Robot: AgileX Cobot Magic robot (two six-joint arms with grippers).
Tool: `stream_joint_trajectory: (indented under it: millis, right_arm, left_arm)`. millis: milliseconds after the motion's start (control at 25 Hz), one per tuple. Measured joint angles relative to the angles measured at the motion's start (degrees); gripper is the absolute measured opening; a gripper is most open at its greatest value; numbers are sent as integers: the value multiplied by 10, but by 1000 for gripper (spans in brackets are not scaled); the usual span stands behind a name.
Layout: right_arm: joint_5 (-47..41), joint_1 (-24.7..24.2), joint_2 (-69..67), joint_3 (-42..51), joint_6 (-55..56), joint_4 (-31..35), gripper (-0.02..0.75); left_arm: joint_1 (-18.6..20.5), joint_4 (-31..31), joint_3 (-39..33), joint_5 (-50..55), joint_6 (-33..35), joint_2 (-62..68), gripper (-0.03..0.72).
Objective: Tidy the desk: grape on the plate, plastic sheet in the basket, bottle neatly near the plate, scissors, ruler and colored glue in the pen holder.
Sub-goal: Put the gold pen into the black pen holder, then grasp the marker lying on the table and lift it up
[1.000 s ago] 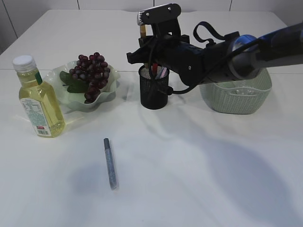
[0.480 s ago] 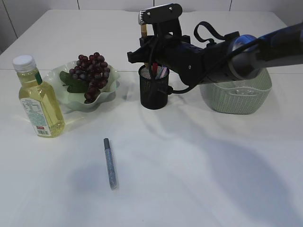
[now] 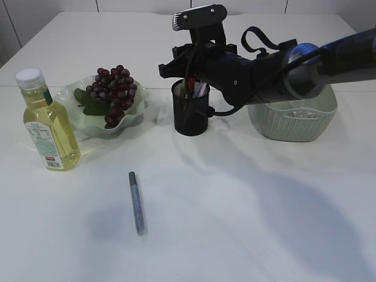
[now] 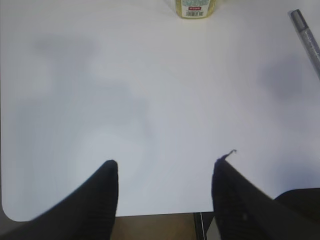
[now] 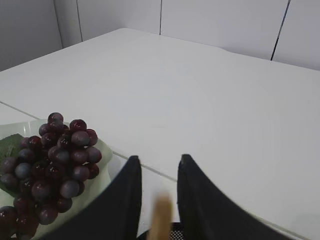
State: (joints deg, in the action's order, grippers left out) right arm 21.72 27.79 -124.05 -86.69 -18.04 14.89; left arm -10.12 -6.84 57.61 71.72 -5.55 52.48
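Item: my right hand, poised over the pen holder at the far middle of the bench. Its fingers stand a little apart; between them, blurred, a tan strip that I take for the ruler, seemingly no longer pinched, though I cannot tell whether they touch it.

Item: my left hand, at the near edge of the bench, standing fairly wide open, holding nothing.

Item: grape, on the plate, far left. Placed.

Item: bottle, upright, just left of the plate. Placed, by my judgement.

Item: basket, far right, partly behind my right arm; contents hidden.

Item: colored glue, a grey glittery stick, lying loose on the near left of the bench, well apart from the pen holder. Outstanding.

Step in hand: dropping the ruler into the pen holder. Next move calls for lifting the right hand straight up clear of the rim, then fetching the colored glue, probably easiest for the left hand, which sees its tip.

Change from a second ago: the tan end of the ruler showed above my right wrist then; it has now sunk out of sight, and the fingers have parted.
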Motion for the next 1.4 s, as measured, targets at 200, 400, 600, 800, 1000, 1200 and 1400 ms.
stream_joint_trajectory:
  millis: [200,400,600,800,1000,1200,1400]
  right_arm:
    - [0,0,0,0,0,3,269]
    - [0,0,0,0,0,15,274]
    - [-50,0,3,-15,0,33,274]
    - [-105,-1,26,-46,0,39,275]
    - [-191,-14,48,-85,0,42,276]
    - [-347,-41,64,-129,0,42,276]
    - [-524,-63,95,-167,0,36,276]
  left_arm:
    - [0,0,0,0,0,0,435]
    - [0,0,0,0,0,0,434]
    - [0,0,0,0,0,0,434]
    - [0,-1,0,0,0,0,434]
    - [0,-2,0,0,0,0,435]
    - [0,0,0,0,0,0,434]
    - [0,19,0,0,0,0,434]
